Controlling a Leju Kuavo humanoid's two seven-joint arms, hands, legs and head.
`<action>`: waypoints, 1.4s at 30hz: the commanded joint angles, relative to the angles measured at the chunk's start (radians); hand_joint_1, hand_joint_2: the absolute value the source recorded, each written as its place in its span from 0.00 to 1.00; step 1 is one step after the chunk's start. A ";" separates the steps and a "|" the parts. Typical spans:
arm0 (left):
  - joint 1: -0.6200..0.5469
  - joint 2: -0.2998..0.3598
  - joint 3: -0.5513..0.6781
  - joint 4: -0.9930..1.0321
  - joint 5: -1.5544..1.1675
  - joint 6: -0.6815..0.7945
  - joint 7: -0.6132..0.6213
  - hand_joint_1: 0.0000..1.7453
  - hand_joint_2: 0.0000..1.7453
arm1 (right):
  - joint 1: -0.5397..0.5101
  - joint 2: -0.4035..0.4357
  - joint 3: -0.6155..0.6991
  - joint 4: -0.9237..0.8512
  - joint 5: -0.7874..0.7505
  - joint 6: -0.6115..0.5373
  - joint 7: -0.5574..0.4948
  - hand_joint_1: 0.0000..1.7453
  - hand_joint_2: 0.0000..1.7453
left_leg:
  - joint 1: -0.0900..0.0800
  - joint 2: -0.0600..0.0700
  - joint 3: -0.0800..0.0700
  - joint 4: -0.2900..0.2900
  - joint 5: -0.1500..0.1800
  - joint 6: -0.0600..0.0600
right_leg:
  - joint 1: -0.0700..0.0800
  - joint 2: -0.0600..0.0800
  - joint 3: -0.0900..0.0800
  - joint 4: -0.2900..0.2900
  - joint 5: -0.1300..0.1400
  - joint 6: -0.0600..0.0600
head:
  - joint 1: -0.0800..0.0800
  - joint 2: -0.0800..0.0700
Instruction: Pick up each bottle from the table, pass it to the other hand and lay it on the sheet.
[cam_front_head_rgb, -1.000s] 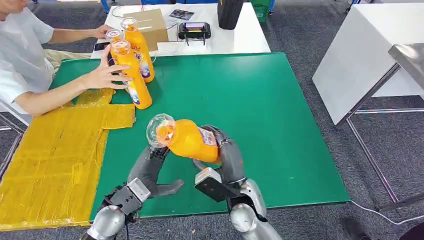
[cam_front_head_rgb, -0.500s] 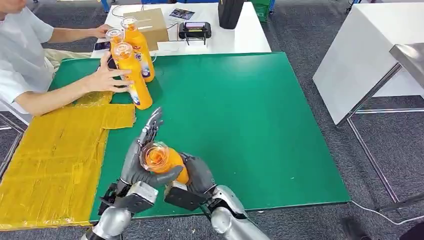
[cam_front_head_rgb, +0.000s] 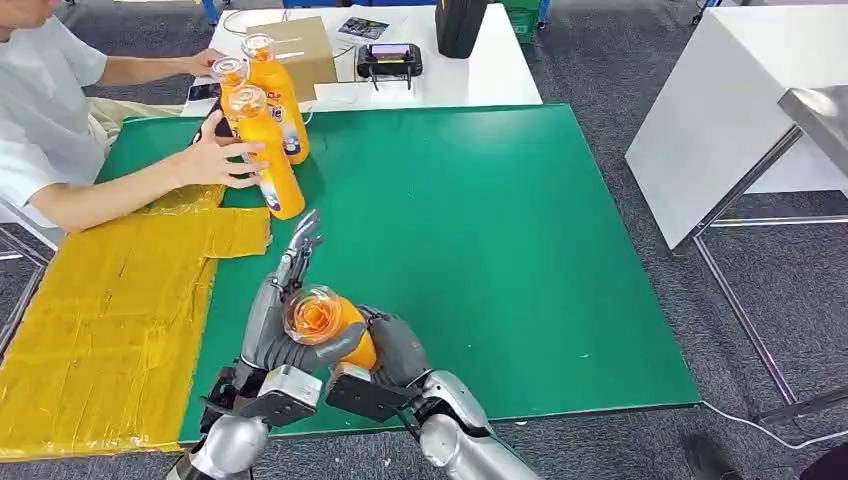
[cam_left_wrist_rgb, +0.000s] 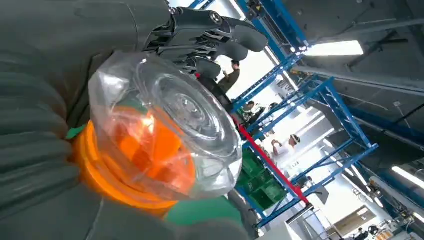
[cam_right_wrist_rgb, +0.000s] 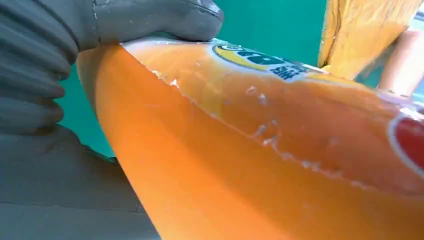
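Observation:
An orange bottle (cam_front_head_rgb: 340, 328) with a clear cap hangs low over the near part of the green mat (cam_front_head_rgb: 500, 230), cap toward me. My right hand (cam_front_head_rgb: 398, 350) grips its body; the right wrist view shows the bottle (cam_right_wrist_rgb: 280, 150) under the thumb (cam_right_wrist_rgb: 150, 20). My left hand (cam_front_head_rgb: 272, 325) lies against its neck, thumb wrapped below the cap, fingers (cam_front_head_rgb: 300, 245) stretched out behind it. In the left wrist view the cap (cam_left_wrist_rgb: 165, 125) sits between thumb and fingers (cam_left_wrist_rgb: 215, 35). The yellow sheet (cam_front_head_rgb: 100, 320) lies at the left.
Three more orange bottles (cam_front_head_rgb: 268, 155) stand at the mat's far left corner, with a person's hand (cam_front_head_rgb: 215, 155) on the nearest. Behind is a white table with a cardboard box (cam_front_head_rgb: 300, 50) and a black device (cam_front_head_rgb: 390, 62). A white counter (cam_front_head_rgb: 720, 120) stands at the right.
The bottle came down and left from mid-air toward my body. My left hand rose from beneath it and closed its thumb around the neck. In the last half second little moved.

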 joint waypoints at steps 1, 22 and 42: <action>-0.069 -0.011 -0.070 0.126 -0.146 0.106 0.061 1.00 1.00 | -0.049 -0.024 0.073 0.045 0.006 -0.027 0.006 1.00 1.00 | 0.000 -0.004 0.003 0.000 -0.001 0.000 | 0.000 0.002 0.003 -0.001 -0.001 -0.001 | 0.000 0.000; -0.099 -0.006 -0.066 0.187 -0.036 -0.122 0.109 1.00 1.00 | -0.025 -0.043 0.109 -0.005 0.347 -0.344 0.081 1.00 1.00 | 0.000 -0.002 0.003 -0.001 -0.001 0.000 | 0.000 0.004 0.003 -0.001 -0.001 -0.001 | 0.000 0.000; -0.082 -0.009 -0.030 0.197 0.043 -0.160 0.101 0.00 1.00 | -0.033 -0.029 0.117 0.014 0.437 -0.365 0.112 1.00 1.00 | 0.001 -0.003 0.005 0.000 -0.002 -0.001 | -0.001 0.006 0.006 0.000 -0.002 -0.001 | 0.000 0.000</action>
